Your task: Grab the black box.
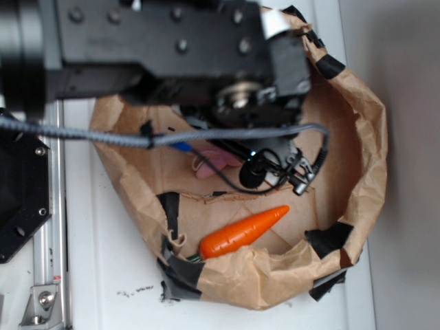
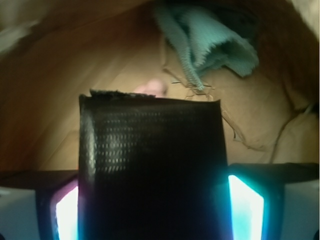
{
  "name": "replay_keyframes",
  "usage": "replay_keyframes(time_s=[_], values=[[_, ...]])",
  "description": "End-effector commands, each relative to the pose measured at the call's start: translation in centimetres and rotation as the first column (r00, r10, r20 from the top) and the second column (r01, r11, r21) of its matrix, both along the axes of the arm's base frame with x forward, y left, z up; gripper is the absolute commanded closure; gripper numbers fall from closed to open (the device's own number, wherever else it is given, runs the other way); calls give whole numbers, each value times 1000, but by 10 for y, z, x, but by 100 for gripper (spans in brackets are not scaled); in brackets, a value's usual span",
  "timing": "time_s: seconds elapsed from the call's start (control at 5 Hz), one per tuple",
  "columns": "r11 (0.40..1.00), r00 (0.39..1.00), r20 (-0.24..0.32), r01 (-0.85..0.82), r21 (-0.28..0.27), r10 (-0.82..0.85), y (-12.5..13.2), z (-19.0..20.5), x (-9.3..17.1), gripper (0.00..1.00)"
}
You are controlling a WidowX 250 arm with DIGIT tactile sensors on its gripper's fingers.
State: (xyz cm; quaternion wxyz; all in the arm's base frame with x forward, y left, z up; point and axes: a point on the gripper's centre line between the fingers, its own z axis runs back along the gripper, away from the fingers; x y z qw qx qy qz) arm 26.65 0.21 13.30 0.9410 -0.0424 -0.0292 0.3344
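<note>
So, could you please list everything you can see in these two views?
paper bag: one, brown, on the white table, black tape patches on its rim
carrot: one, orange, lying inside the bag
plush toy: one, pink, inside the bag, partly under the arm
cloth: one, teal, crumpled inside the bag
hexagonal plate: one, black, table's left edge
rail: one, silver, beside the plate
black box: not identifiable; a black textured slab fills the wrist view's foreground
arm: one, black, above the bag, grey cable across it; fingers not distinguishable
</note>
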Motion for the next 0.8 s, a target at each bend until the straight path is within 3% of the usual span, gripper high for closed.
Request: replay_keyframes(time_s=[0.0,0.2,0.4,0.6], values=[[975,974,37,223,12,-223,1,35,-8,100],[977,977,25,210,37,-210,-1,37,-21,100],[979,987,24,157,130,-161,-4,30,-29,100],[978,983,17,182,102,-184,-6,27,-27,100]])
